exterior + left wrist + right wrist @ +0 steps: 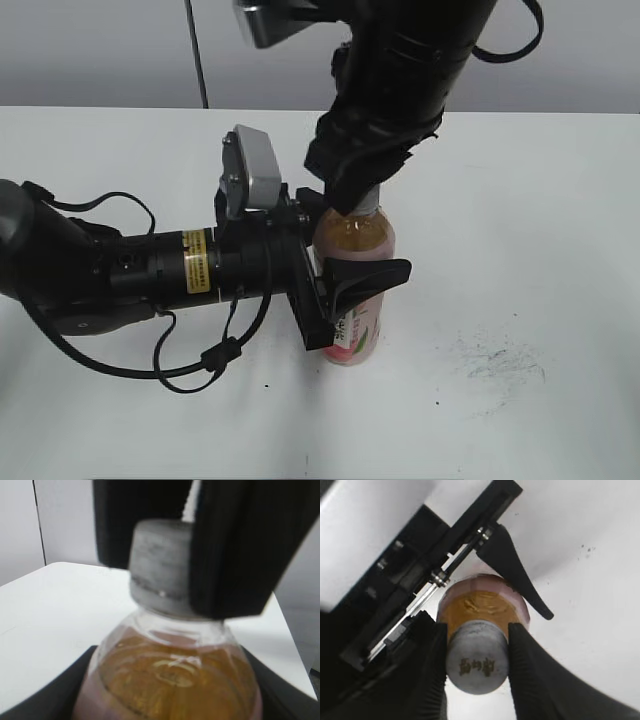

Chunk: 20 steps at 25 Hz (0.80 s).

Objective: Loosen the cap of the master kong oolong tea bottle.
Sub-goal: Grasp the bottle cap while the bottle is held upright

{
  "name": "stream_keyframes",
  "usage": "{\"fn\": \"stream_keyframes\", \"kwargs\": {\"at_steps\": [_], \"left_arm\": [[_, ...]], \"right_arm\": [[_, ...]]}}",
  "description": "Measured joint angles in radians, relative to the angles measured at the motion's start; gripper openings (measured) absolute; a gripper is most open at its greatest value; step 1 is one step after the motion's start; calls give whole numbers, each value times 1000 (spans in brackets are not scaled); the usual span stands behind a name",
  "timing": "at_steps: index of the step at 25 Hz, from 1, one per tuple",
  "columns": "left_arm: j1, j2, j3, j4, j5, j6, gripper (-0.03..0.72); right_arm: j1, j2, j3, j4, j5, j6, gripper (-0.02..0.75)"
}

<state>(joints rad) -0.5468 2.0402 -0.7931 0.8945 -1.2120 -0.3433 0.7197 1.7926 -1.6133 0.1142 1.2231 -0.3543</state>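
A white table (520, 180) – scuffed grey near its right side – meets a plain grey wall (100, 50).

Close up, the grey ribbed cap (162, 565) sits pinched between two black fingers (240, 550) of the right claw (160, 545). Below it the clear bottle (170, 675) holds amber tea, with the white bench (50, 615) behind.

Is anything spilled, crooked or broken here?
Nothing spilled or broken. The bottle stands upright on the table, held by the left gripper, and the right gripper clamps the cap. Only oddity: grey scuff marks on the table beside it.
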Motion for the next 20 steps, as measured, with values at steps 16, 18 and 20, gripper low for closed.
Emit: {"fn": "stream_keyframes", "kwargs": {"at_steps": [16, 18, 20], "left_arm": [[0, 0, 0, 3, -1, 2, 447], [0, 0, 0, 3, -1, 3, 447], [0, 0, 0, 3, -1, 3, 447]], "right_arm": [[0, 0, -3, 22, 9, -1128, 276], [0, 0, -3, 23, 13, -1270, 276], [0, 0, -4, 23, 16, -1434, 276]]}}
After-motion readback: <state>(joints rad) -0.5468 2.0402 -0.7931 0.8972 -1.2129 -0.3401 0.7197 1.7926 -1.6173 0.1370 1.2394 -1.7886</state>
